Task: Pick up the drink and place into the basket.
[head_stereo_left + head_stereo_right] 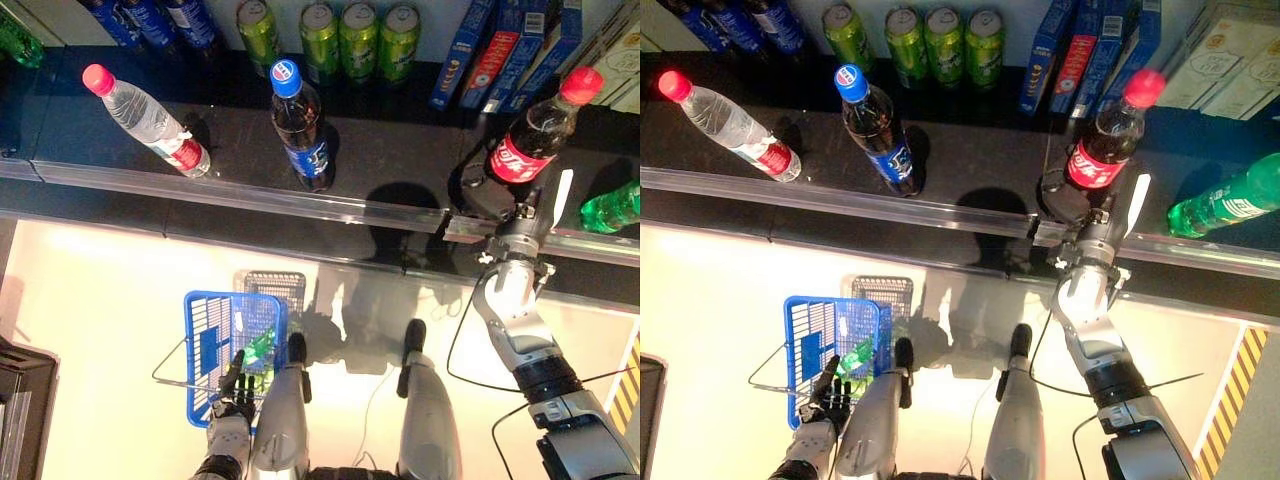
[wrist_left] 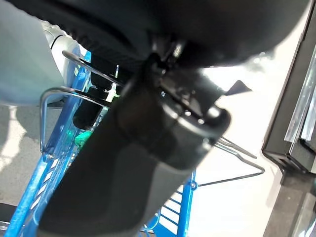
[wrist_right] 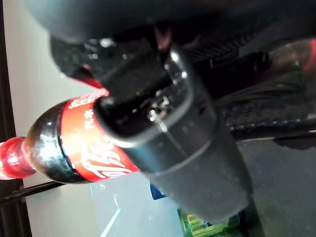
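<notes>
At lower left of the left eye view, the left hand [image 1: 232, 398] curls its fingers around the wire handle of the blue basket [image 1: 215, 340], which hangs over the pale floor [image 1: 90, 300] with a green bottle [image 1: 258, 350] inside. Along the dark shelf [image 1: 380, 160] across the top stand a clear water bottle [image 1: 150, 122] at upper left, then a blue-capped cola bottle [image 1: 300, 125]. At upper right, the right hand [image 1: 497, 200] wraps the lower body of the red-capped cola bottle [image 1: 535, 130], the drink, which stands on the shelf. Another green bottle [image 1: 612, 208] stands at the right edge.
</notes>
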